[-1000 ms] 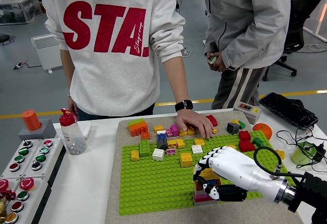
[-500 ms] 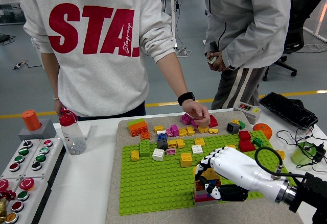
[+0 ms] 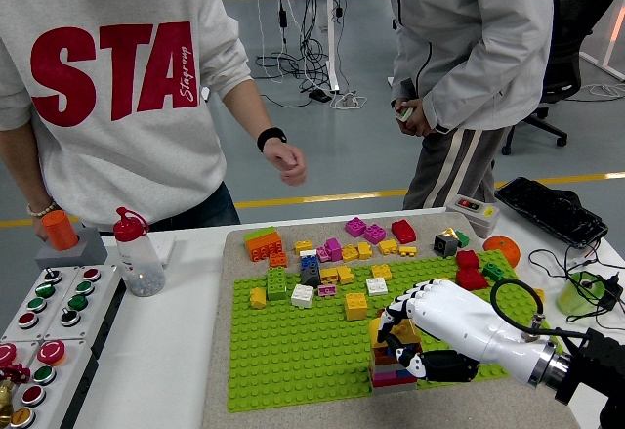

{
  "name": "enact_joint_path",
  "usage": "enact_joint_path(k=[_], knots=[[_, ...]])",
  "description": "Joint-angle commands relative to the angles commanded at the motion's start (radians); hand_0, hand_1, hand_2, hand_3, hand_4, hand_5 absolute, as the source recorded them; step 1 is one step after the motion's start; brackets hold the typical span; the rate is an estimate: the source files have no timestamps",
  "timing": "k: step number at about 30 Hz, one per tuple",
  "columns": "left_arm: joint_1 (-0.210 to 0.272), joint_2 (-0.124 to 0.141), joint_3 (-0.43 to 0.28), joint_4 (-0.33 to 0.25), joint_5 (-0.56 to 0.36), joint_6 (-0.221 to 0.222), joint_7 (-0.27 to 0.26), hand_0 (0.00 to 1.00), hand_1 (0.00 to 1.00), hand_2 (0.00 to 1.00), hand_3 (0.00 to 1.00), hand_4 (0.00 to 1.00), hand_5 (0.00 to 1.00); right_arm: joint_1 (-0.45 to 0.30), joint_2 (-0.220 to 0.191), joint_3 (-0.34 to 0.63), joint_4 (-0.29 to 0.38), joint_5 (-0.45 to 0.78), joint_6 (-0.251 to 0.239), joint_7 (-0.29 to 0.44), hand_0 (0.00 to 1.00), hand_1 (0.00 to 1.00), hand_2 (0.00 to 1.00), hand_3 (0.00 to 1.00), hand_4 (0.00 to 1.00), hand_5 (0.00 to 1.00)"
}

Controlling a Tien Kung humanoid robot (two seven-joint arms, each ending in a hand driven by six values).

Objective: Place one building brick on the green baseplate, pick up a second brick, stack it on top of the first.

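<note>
brick stack partly behind robot hand

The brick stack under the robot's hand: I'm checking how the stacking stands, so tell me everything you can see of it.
The brick stack stands upright on the green baseplate, near the middle of its front edge. It looks like glossy plastic in several layers: pinkish-purple at the bottom, dark red and brown above, a yellow-orange brick at the top. The right hand, white with black finger joints, is curled over it from the right, fingers on the top brick and thumb against the side, hiding much of the stack. The exact brick count cannot be told.
</note>
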Motion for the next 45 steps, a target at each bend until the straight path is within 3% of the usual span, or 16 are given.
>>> enact_joint_path(k=[45], knots=[[-0.001, -0.001, -0.001, 0.000, 0.006, 0.000, 0.002, 0.662, 0.688, 0.689, 0.576, 0.290, 0.998, -0.015, 0.006, 0.001, 0.004, -0.003, 0.000, -0.008, 0.529, 0.566, 0.557, 0.522, 0.312, 0.349]])
